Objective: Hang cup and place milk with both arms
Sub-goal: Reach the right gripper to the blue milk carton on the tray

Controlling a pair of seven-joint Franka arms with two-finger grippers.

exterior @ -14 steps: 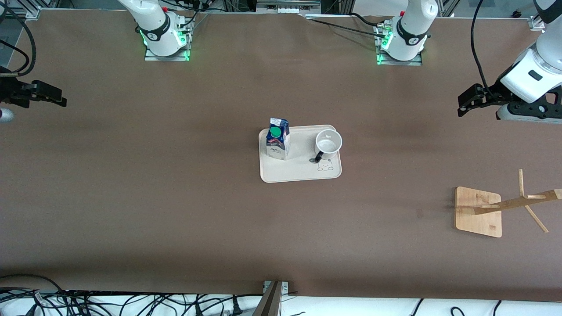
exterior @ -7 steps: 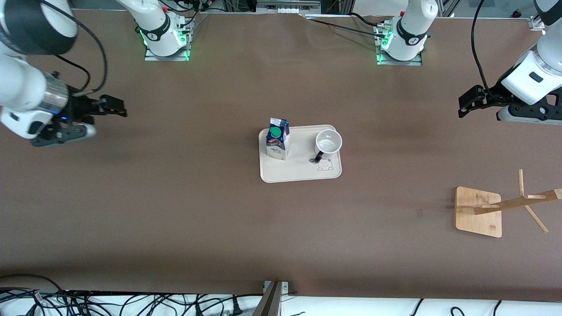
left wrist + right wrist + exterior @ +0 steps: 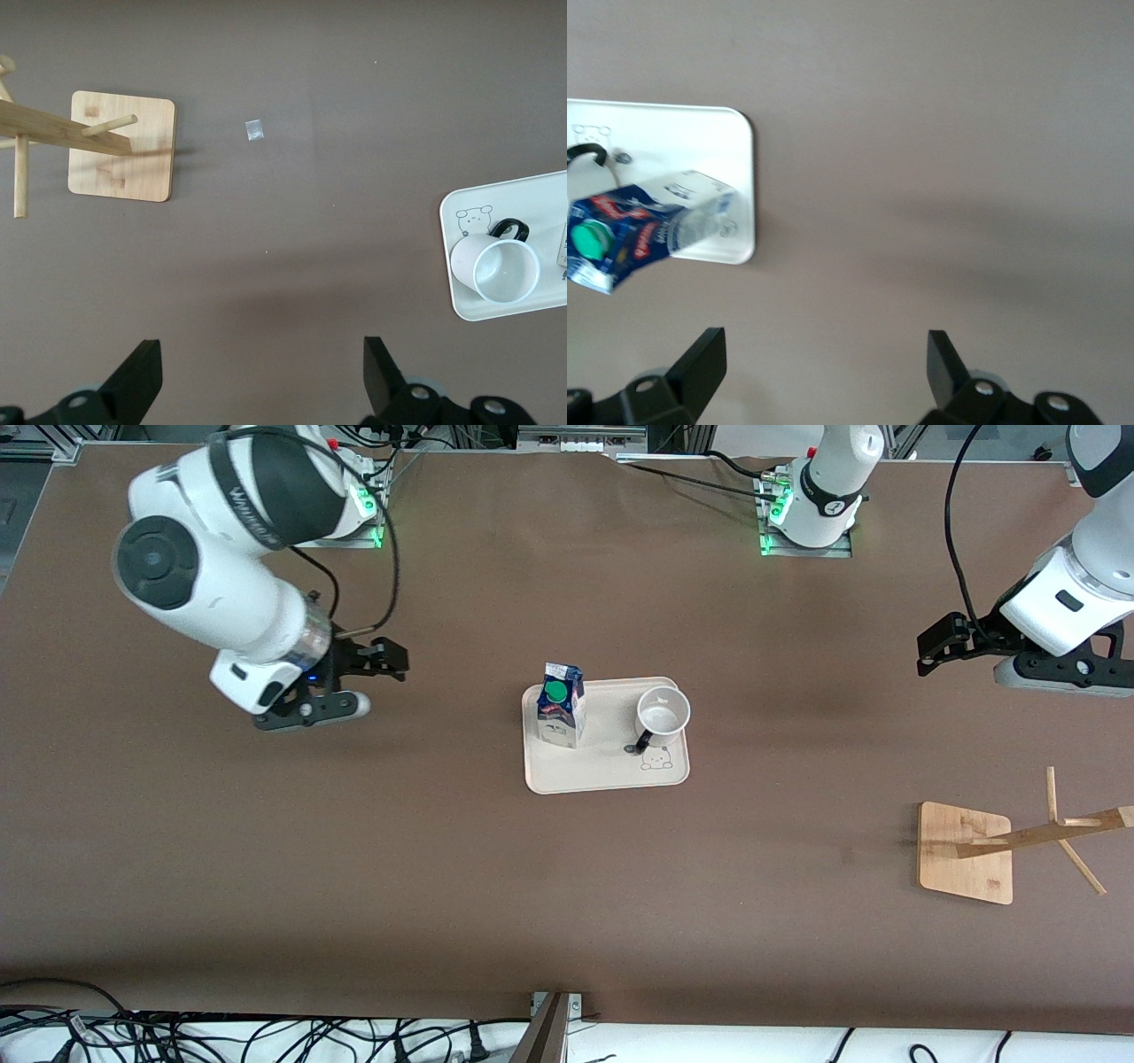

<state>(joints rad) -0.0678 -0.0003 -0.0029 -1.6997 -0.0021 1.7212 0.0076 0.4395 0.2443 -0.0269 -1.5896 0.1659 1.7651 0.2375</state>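
Brown counter (image 3: 354,868), everything laid out in plain sight. At the middle, a white tray (image 3: 606,778) with a little bear drawing at one corner. On the tray, upright at the right arm's end: the milk (image 3: 562,707), blue and white carton, green cap on top. On the same tray, toward the left arm's end: the cup (image 3: 662,716), white, mouth up, black handle turned toward the front camera. Carton and mug apart, bare tray between them.

Over at the left arm's end of the counter, nearer the front camera than the tray: a wooden rack (image 3: 966,853), square base flat on the counter, post and pegs leaning out to the edge of the front view. Well apart from the tray. A small pale scrap (image 3: 254,130) lying on the counter just beside that base.

Right tool (image 3: 383,657) up over bare counter, toward the right arm's end from the tray, fingers spread wide, nothing between them. From its wrist view: both dark fingers (image 3: 700,359) well apart, carton and tray corner ahead.

Left tool (image 3: 937,640) up over bare counter at the left arm's end, also wide and empty. From its wrist view: fingers (image 3: 379,368) set far apart, rack and tray with mug both in sight.
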